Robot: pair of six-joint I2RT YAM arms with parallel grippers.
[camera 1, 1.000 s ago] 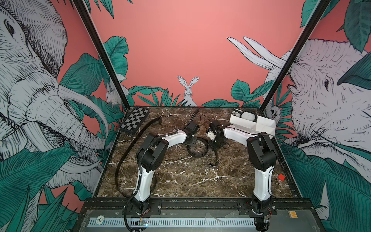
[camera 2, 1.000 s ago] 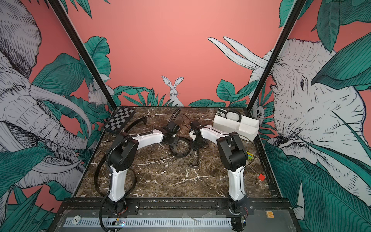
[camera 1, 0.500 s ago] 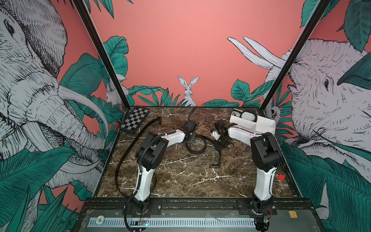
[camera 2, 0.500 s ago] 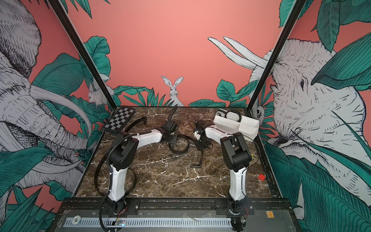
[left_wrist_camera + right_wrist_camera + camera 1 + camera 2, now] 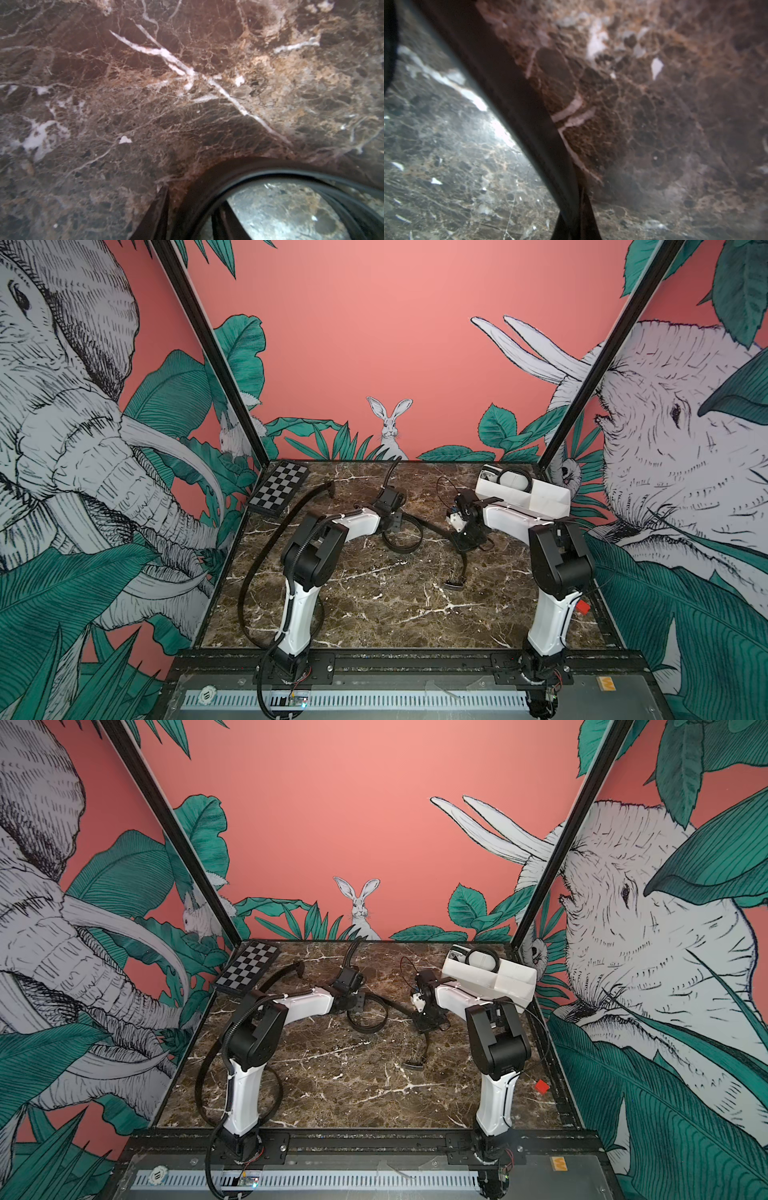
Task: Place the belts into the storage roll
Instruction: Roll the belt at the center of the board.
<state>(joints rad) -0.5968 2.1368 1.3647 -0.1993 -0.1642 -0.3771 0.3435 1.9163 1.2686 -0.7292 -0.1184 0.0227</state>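
A black belt [image 5: 405, 549] lies in a loop mid-table between both arms, and its buckle end [image 5: 454, 584] trails toward the front. My left gripper [image 5: 395, 526] is low over the loop. In the left wrist view its fingers [image 5: 158, 214] straddle the belt [image 5: 207, 178] with a sliver of marble showing beside it, so it is open. My right gripper [image 5: 467, 545] is shut on the same belt [image 5: 517, 99], which runs straight into its fingertips. The storage roll [image 5: 540, 499] stands at the back right with a black coil [image 5: 514, 471], apparently another belt, in its far compartment.
A checkerboard [image 5: 279, 493] lies at the back left corner. A small red block [image 5: 583, 606] sits by the right edge. Another black belt arcs along the left side. The storage roll is just behind the right forearm.
My right gripper has moved right toward the storage roll, dragging the belt and its buckle end with it. The left gripper shifted slightly back and its jaws opened a little.
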